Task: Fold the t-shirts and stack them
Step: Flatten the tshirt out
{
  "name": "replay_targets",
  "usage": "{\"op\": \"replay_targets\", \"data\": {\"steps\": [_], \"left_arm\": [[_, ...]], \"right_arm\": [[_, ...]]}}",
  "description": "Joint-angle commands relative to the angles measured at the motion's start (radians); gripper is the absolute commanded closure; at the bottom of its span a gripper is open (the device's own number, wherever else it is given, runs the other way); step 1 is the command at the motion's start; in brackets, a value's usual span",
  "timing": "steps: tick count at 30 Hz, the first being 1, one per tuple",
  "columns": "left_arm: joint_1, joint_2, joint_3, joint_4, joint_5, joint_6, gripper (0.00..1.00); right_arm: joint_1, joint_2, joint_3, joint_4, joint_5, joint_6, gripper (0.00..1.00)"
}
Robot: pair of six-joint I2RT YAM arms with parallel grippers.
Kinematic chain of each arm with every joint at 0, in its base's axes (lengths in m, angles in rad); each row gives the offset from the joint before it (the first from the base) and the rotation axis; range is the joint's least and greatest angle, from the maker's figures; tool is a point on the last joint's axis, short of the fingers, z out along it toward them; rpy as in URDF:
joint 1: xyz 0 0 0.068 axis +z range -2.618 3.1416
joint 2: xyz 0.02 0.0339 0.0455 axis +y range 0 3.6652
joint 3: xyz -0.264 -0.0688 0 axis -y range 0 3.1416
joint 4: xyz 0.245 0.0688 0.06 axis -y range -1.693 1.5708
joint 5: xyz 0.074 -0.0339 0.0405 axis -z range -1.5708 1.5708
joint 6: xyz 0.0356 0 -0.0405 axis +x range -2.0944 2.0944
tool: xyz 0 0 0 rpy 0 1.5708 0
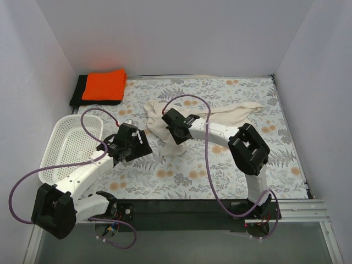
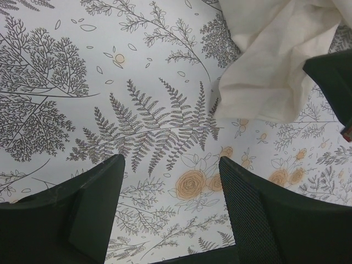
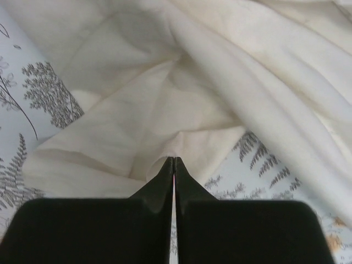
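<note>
White walls (image 1: pixel 165 33) box in my fern-printed tabletop (image 1: pixel 236 165), where my right end effector (image 3: pixel 174 162) pinches the cream t-shirt (image 3: pixel 165 99) and my left end effector (image 2: pixel 170 162) hangs released.

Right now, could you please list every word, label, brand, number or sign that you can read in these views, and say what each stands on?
None: no readable text shows in any view.
cream t-shirt: plain cloth, no print or tag visible.
orange t-shirt and black t-shirt: folded, no print visible.
basket: no marking.
table cover: ferns and flowers only, no lettering.
</note>
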Motion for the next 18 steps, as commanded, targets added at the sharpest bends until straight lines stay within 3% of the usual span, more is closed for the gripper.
{"op": "replay_targets", "data": {"steps": [1, 10, 18], "left_arm": [[-0.001, 0.015, 0.026, -0.003, 0.02, 0.009, 0.36], [-0.006, 0.042, 0.036, -0.005, 0.078, 0.004, 0.42], [-0.039, 0.062, 0.03, 0.026, 0.154, -0.02, 0.41]], "right_arm": [[-0.003, -0.124, -0.07, -0.022, 0.036, 0.067, 0.99], [-0.032, -0.351, -0.379, 0.0, 0.041, 0.304, 0.99], [-0.069, -0.446, -0.581, 0.053, -0.018, 0.458, 0.99]]}}
